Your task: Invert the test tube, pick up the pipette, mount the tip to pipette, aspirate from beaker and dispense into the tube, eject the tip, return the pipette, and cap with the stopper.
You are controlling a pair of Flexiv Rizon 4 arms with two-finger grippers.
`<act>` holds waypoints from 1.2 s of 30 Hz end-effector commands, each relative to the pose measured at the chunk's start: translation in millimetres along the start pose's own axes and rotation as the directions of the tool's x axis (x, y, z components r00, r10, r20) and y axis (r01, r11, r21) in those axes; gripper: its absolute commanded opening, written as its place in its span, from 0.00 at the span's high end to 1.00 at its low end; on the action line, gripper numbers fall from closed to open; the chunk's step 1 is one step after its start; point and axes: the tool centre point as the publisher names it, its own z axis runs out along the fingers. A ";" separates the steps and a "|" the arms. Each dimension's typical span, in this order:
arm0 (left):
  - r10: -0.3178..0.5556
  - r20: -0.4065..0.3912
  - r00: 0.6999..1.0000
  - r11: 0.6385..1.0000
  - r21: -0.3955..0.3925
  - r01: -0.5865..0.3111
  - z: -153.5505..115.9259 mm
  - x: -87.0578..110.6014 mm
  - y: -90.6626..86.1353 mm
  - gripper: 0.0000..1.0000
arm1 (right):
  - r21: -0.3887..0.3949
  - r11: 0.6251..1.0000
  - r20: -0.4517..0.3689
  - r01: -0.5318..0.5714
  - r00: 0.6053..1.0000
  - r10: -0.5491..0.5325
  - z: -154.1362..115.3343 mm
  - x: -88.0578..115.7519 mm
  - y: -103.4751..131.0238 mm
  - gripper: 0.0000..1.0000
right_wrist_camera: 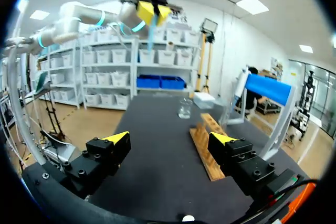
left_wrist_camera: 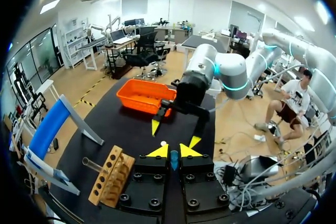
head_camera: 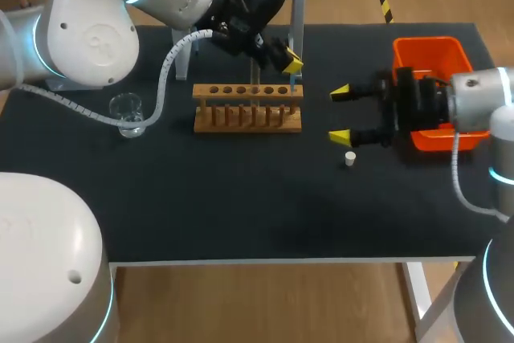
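glass beaker (head_camera: 127,113) is sitting way over on the left; the wooden rack (head_camera: 247,108) is standing mid-table with a test tube (left_wrist_camera: 92,164) poking up out of it; my left gripper (head_camera: 291,62) is hovering over the rack's right end, pinching a thin pale-blue piece (right_wrist_camera: 151,34), can't tell what exactly; my right gripper (head_camera: 340,114) is hanging wide open just right of the rack, holding nothing; the white stopper (head_camera: 350,158) is lying on the table near it; the orange bin (head_camera: 434,62) is sitting behind that arm
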 end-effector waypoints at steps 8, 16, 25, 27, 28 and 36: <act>0.000 -0.003 1.000 1.000 -0.005 0.000 -1.6 -0.6 -0.4 1.00 | -0.148 0.989 -0.085 -0.010 0.996 -0.003 -74.7 16.4 31.2 0.00; 0.000 -0.003 1.000 1.000 -0.005 0.000 -1.6 -0.6 -0.4 1.00 | -0.221 0.973 -0.155 -0.067 0.987 0.033 -64.4 17.6 55.3 0.00; 0.000 -0.003 1.000 1.000 -0.005 0.000 -1.6 -0.6 -0.4 1.00 | -0.247 0.961 -0.195 -0.124 0.978 0.076 -38.8 15.8 83.0 0.00; 0.000 -0.003 1.000 1.000 -0.005 0.000 -1.6 -0.6 -0.4 1.00 | -0.237 0.964 -0.197 -0.123 0.977 0.076 -33.0 15.8 87.6 0.00; 0.000 -0.003 1.000 1.000 -0.005 0.000 -1.6 -0.6 -0.4 1.00 | -0.234 0.965 -0.197 -0.122 0.977 0.076 -30.0 15.6 89.6 0.00; 0.000 -0.003 1.000 1.000 -0.005 0.000 -1.6 -0.6 -0.4 1.00 | -0.219 0.973 -0.200 -0.071 0.979 0.026 -6.3 17.3 100.8 0.00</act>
